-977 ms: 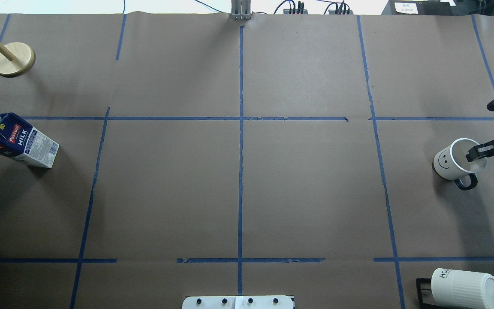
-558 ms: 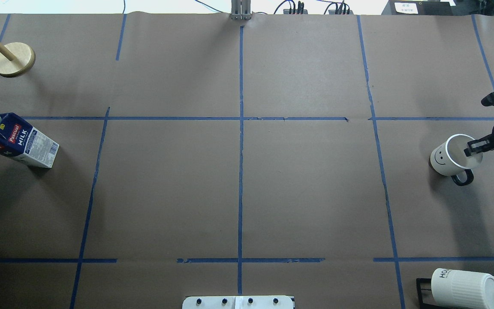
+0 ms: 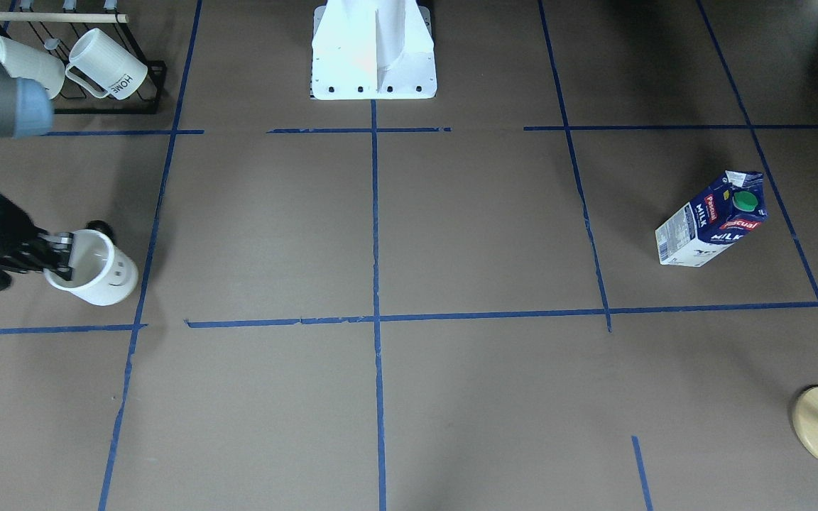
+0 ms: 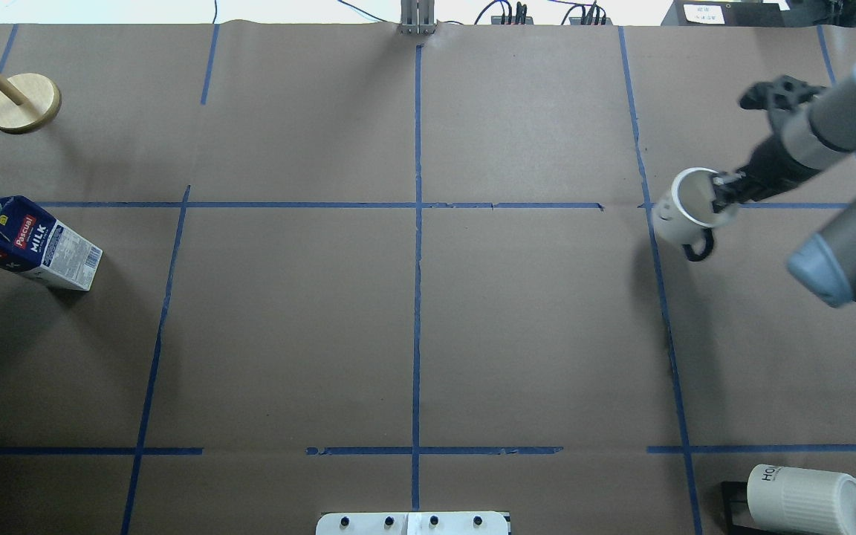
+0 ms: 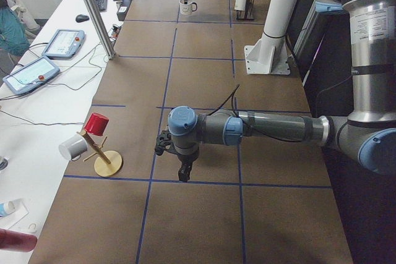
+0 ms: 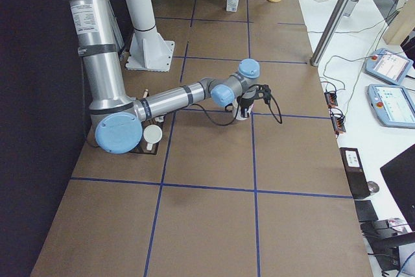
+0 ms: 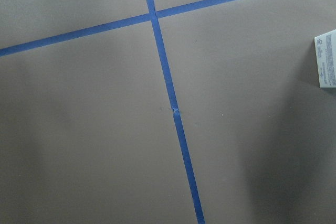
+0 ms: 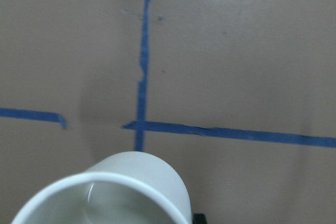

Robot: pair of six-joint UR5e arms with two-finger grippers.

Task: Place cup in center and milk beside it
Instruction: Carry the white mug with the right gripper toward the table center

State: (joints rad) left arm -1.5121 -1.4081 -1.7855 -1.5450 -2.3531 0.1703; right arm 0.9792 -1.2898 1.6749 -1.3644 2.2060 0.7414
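Observation:
The white smiley cup (image 4: 684,212) hangs tilted from my right gripper (image 4: 721,195), which is shut on its rim, one finger inside. It is over the right tape line and seems lifted off the paper. The cup also shows in the front view (image 3: 100,273) and the right wrist view (image 8: 121,192). The milk (image 4: 27,241) stands at the far left, also seen from the front (image 3: 711,220). The center tape cross (image 4: 418,205) is bare. My left gripper (image 5: 184,174) hovers low over the paper near the milk side; I cannot tell whether it is open or shut.
Ribbed "HOME" mugs (image 4: 807,498) hang on a black rack (image 3: 107,106) at the near right corner. A wooden stand (image 4: 23,104) is at the far left. The robot's white base (image 3: 373,50) is at the near middle edge.
My right gripper has carried the cup leftward and away from the robot, from the right edge to the right tape line. The milk has not moved.

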